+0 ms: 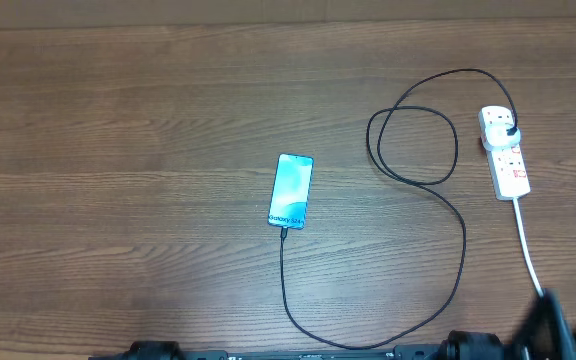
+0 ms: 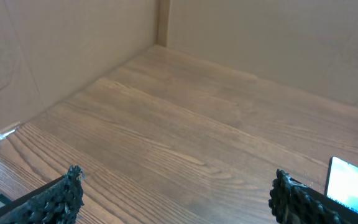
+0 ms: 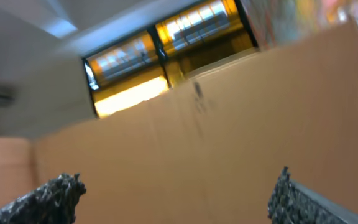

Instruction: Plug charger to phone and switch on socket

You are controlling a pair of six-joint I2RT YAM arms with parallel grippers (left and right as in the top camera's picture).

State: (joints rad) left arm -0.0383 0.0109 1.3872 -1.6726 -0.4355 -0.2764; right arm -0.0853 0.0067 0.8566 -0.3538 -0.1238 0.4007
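Observation:
The phone (image 1: 291, 190) lies face up mid-table, light-blue screen with dark text at its near end; it also shows at the right edge of the left wrist view (image 2: 345, 185). The thin black charger cable (image 1: 462, 236) runs from the phone's near end, loops round the front and back, and its white plug (image 1: 509, 131) sits in the white socket strip (image 1: 505, 152) at the right. My left gripper (image 2: 176, 199) is open and empty above bare table. My right gripper (image 3: 176, 199) is open and empty, pointing up at a cardboard wall; its arm shows at the bottom right of the overhead view (image 1: 565, 325).
The socket's thick white cord (image 1: 527, 240) runs toward the front right edge, near the right arm. Cardboard walls (image 2: 260, 43) enclose the back and left side of the wooden table (image 1: 118, 150).

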